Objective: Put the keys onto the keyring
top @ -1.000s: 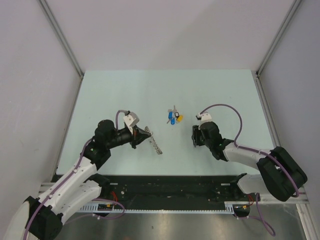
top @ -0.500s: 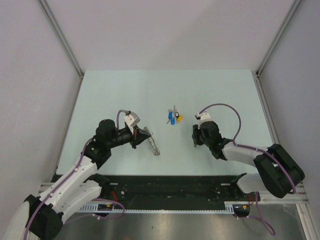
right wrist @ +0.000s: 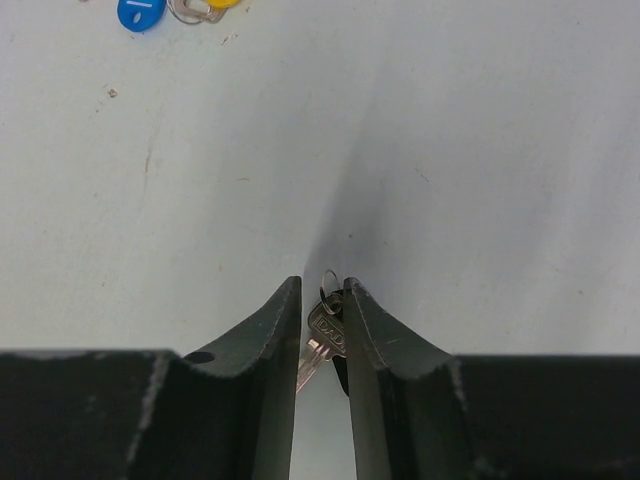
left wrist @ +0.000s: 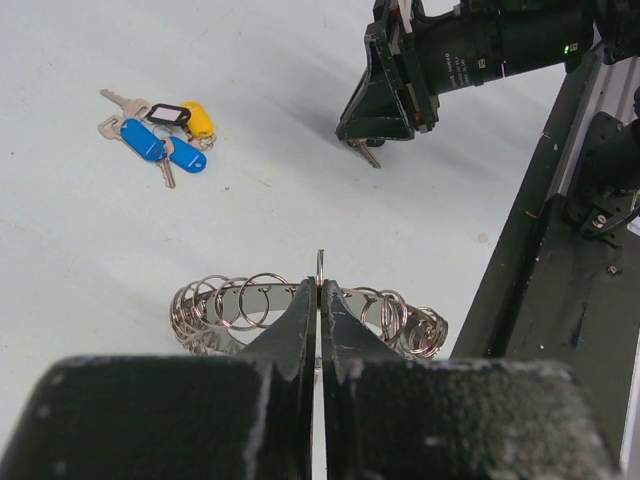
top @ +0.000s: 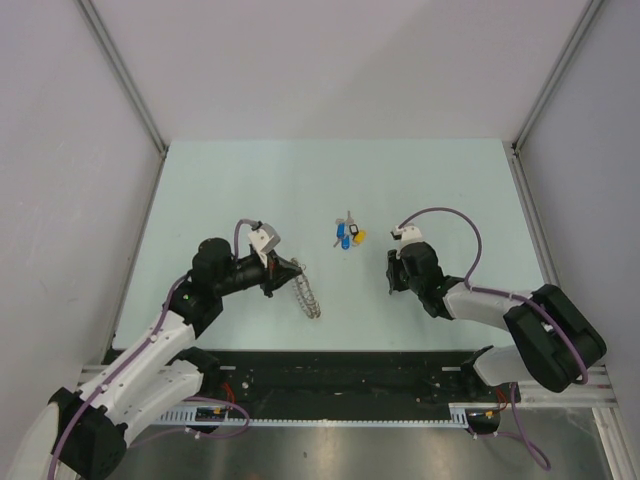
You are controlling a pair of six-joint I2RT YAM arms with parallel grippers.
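One key [right wrist: 324, 330] about to be pinched, keys [top: 346, 236], keyring [top: 308, 294] nearby

Two white-shelled arms [top: 150, 350] with black joint housings; lilac cables [top: 440, 210] along each. Left hand [top: 290, 270]: black tapered fingers, white wrist bracket [top: 265, 240]. Right hand [top: 392, 275]: matching black; small green light [left wrist: 567, 47].

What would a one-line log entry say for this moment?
left gripper: shut on keyring | right gripper: closing on one key | other keys: clustered on table
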